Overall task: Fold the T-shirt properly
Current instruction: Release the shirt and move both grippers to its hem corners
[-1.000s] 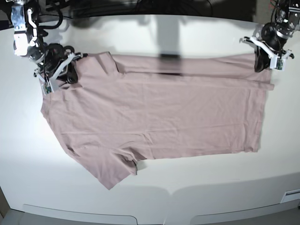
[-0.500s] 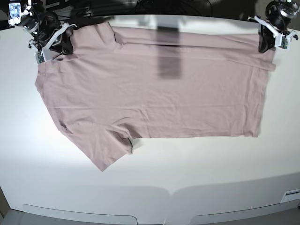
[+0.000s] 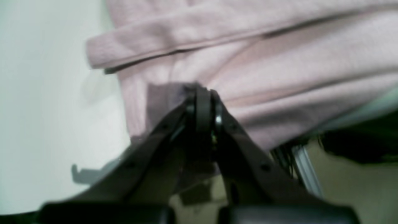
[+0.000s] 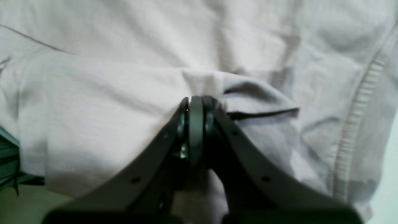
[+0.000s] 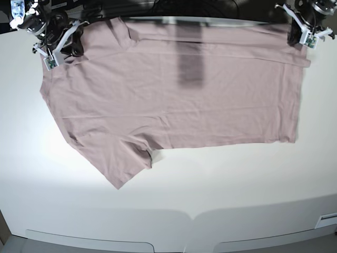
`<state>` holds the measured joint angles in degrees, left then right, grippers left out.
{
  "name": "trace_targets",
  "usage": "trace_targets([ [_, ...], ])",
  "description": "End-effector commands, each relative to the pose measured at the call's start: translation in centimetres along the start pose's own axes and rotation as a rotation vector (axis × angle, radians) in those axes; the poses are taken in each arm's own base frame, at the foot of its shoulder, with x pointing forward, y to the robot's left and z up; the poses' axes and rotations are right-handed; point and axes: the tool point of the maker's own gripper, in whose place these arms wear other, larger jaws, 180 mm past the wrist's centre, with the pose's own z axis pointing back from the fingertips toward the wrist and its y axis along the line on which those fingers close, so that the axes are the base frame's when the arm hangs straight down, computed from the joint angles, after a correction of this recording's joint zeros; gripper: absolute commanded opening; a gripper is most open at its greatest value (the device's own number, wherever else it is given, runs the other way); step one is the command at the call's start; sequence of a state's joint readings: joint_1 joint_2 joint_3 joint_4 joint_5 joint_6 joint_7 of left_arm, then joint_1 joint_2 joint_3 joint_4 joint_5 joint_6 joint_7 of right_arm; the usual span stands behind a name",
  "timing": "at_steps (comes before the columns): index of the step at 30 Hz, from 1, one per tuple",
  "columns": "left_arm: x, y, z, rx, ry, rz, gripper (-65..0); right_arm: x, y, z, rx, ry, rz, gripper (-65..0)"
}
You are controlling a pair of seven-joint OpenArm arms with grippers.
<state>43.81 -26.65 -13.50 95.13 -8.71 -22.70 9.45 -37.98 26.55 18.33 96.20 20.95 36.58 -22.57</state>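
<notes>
I'm holding the T-shirt [image 5: 174,100] spread flat on the table [image 5: 210,205], left gripper [image 3: 202,93] clenched on the hem corner, right gripper [image 4: 194,101] pinching what's probably the shoulder. Light, limp cotton; it's sagging, so I'm gripping edges.

Bright overhead glare (blurred wrist views)

both grippers dragged the t-shirt [image 5: 174,100] farther back — flatter now.
</notes>
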Motion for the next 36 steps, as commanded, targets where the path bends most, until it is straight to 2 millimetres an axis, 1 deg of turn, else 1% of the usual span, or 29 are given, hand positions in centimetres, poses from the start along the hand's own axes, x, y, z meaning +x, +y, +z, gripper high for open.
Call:
trace_targets([
  [1, 2.2, 1.3, 0.4, 0.030, -0.070, -0.011, -65.0, 1.5, -0.2, 0.5, -0.004, -0.046, 0.023, -65.0],
  [3, 3.8, 2.4, 0.6, 0.057, -0.113, -0.009, -65.0, 2.5, -0.2, 0.6, -0.006, -0.079, 0.033, -65.0],
  [6, 5.1, 3.7, 0.4, 0.088, -0.140, -0.008, -65.0, 4.0, -0.6, 0.5, -0.024, -0.125, 0.034, -65.0],
  [11, 6.8, 4.4, -0.2, 0.103, -0.175, -0.014, -65.0, 6.6, -1.4, 0.1, -0.038, -0.184, 0.045, -65.0],
  [14, 7.4, 4.6, -0.4, 0.108, -0.191, -0.016, -65.0, 8.6, -1.7, -0.1, -0.035, -0.236, 0.030, -65.0],
  [15, 7.5, 4.7, -0.4, 0.109, -0.193, -0.017, -65.0, 9.4, -1.8, -0.1, -0.028, -0.254, 0.018, -60.0],
  [17, 8.1, 4.9, -0.5, 0.114, -0.208, -0.019, -65.0, 10.9, -1.9, -0.3, -0.011, -0.275, -0.009, -47.9],
  [18, 8.4, 5.0, -0.6, 0.116, -0.215, -0.019, -65.0, 11.5, -2.0, -0.4, -0.001, -0.276, -0.021, -43.5],
  [19, 8.9, 5.2, -0.7, 0.120, -0.228, -0.021, -65.0, 12.0, -2.0, -0.5, 0.007, -0.272, -0.030, -40.5],
  [20, 9.5, 5.4, -0.8, 0.125, -0.242, -0.023, -62.9, 12.5, -2.1, -0.7, 0.015, -0.263, -0.037, -38.9],
  [22, 11.0, 6.0, -1.1, 0.136, -0.277, -0.027, -49.4, 13.4, -2.3, -0.9, 0.027, -0.242, -0.043, -38.4],
  [23, 11.8, 6.2, -1.2, 0.139, -0.299, -0.018, -44.5, 13.8, -2.3, -1.0, 0.035, -0.233, -0.047, -38.5],
  [24, 12.8, 6.6, -1.4, 0.139, -0.325, 0.002, -42.2, 14.1, -2.3, -1.0, 0.043, -0.228, -0.050, -38.5],
  [26, 14.3, 7.4, -1.8, 0.134, -0.358, 0.059, -42.0, 14.7, -2.2, -1.0, 0.054, -0.223, -0.054, -38.5],
  [29, 15.8, 9.1, -2.9, 0.115, -0.369, 0.138, -42.0, 15.2, -2.3, -1.0, 0.058, -0.224, -0.054, -38.5],
  [33, 16.9, 10.9, -4.4, 0.039, -0.372, 0.208, -42.0, 15.1, -2.3, -1.0, 0.058, -0.221, -0.054, -38.5],
  [36, 17.4, 11.6, -5.5, -0.033, -0.385, 0.264, -42.0, 15.1, -2.3, -1.0, 0.058, -0.222, -0.054, -38.5],
])
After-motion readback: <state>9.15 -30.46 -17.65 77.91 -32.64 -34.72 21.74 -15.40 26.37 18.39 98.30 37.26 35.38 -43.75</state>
